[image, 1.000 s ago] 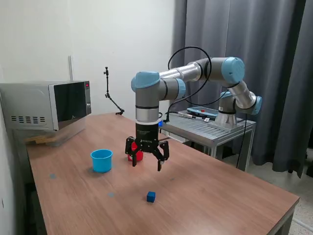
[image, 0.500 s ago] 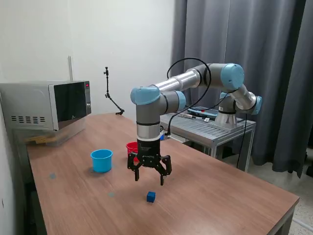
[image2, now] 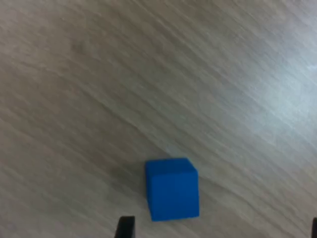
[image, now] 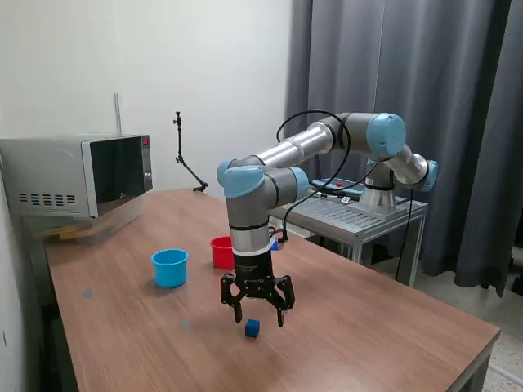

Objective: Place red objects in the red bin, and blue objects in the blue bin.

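Observation:
A small dark blue cube lies on the wooden table. My gripper hangs just above it, open, with nothing between its fingers. The wrist view shows the blue cube close up on the wood, with one dark fingertip beside it. The red cup stands behind my arm. The light blue cup stands toward the exterior view's left of it. No red cubes are in view.
A microwave sits at the table's far corner on the exterior view's left. A metal cart carrying the arm's base stands behind the table. A thin black stand rises at the back edge.
The arm has lowered, bringing the open gripper down over the blue cube. The cups and cube have not moved.

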### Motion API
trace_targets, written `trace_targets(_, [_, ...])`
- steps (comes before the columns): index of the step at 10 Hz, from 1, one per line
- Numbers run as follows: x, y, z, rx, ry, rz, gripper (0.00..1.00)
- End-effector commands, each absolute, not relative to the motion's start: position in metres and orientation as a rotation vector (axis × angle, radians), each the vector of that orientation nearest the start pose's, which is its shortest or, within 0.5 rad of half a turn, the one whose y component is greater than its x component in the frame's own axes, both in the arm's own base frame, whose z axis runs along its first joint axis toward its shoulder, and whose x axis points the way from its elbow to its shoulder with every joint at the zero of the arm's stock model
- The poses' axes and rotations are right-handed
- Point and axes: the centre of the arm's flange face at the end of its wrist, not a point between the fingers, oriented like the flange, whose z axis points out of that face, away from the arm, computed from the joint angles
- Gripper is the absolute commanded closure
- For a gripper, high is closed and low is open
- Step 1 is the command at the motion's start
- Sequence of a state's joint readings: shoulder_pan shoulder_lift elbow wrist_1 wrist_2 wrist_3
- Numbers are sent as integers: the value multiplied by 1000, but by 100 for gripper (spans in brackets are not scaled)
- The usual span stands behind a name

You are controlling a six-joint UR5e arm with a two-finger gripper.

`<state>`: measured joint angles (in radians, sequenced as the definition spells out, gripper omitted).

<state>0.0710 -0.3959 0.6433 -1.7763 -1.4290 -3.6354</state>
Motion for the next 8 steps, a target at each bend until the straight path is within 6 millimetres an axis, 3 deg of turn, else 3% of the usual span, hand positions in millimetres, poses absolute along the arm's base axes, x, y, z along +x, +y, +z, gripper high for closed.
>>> trace_targets(1, [-855, -205, 122, -2822, 1551, -183, 0])
trace_targets(8, [-852, -197, 112, -2794, 1544, -181, 0])
